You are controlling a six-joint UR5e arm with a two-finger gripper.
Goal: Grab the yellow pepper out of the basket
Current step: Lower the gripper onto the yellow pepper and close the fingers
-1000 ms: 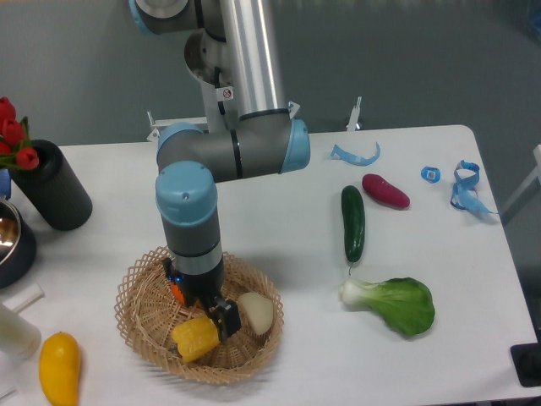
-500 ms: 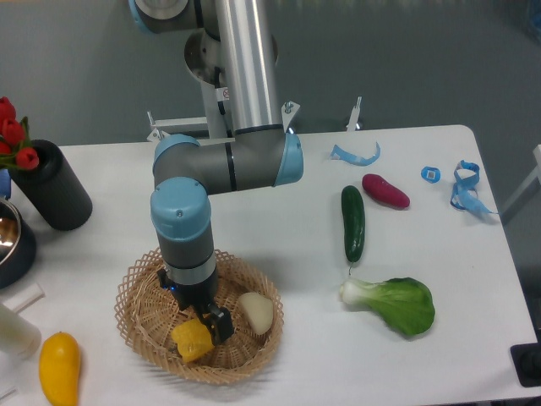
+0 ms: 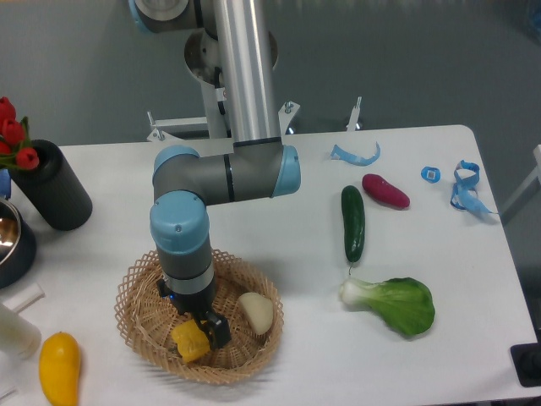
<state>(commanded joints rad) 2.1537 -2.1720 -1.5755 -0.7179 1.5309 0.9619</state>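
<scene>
The round wicker basket (image 3: pixel 131 326) sits on the white table at front left. Inside it lies the yellow pepper (image 3: pixel 189 345), its front part showing below the arm's wrist. My gripper (image 3: pixel 199 335) points straight down into the basket right over the pepper. One black finger (image 3: pixel 217 331) stands against the pepper's right side, and the other is hidden behind the wrist. The jaws look open around the pepper, which rests low on the basket floor. A pale, roundish vegetable (image 3: pixel 257 311) lies in the basket just right of the gripper.
A smooth, elongated yellow vegetable (image 3: pixel 59 368) lies outside the basket at front left. To the right are a cucumber (image 3: pixel 352 222), a purple vegetable (image 3: pixel 385 190) and a bok choy (image 3: pixel 393 303). A black vase (image 3: pixel 55 196) and a metal bowl (image 3: pixel 8 241) stand at the left.
The arm has shifted left and lowered into the basket, so the wrist now covers more of the yellow pepper. Nothing else has moved.
</scene>
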